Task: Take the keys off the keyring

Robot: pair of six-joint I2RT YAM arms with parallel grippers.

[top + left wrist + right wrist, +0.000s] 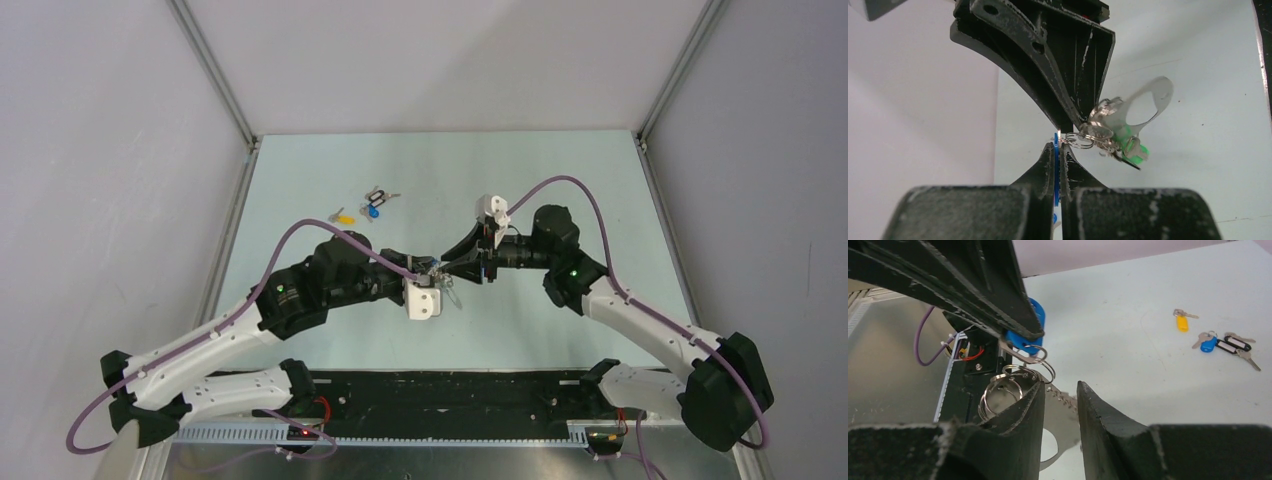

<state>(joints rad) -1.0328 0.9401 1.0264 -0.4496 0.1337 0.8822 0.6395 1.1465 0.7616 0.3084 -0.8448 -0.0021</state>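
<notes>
Bunch hangs in the air over the middle of the table (pixel 560 170). The keyring (pixel 1162 90) is a flat pale grey metal loop with an oval hole, tilted. Small split rings (pixel 1079 140) link it to a green-headed key (pixel 1124 136) and a blue-headed key (pixel 1024 338). The blue head is pinched edge-on in the left gripper (pixel 1060 145). A toothed silver blade (pixel 1063 399) sticks out below the rings. Well apart from the bunch, a yellow-headed key (pixel 1182 323), a second blue-headed key (pixel 1207 344) and black-tagged keys (pixel 1234 346) lie flat on the table, near one another.

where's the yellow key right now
In the top view, the yellow key lies on the table's far left part, just left of the loose blue key.
</notes>
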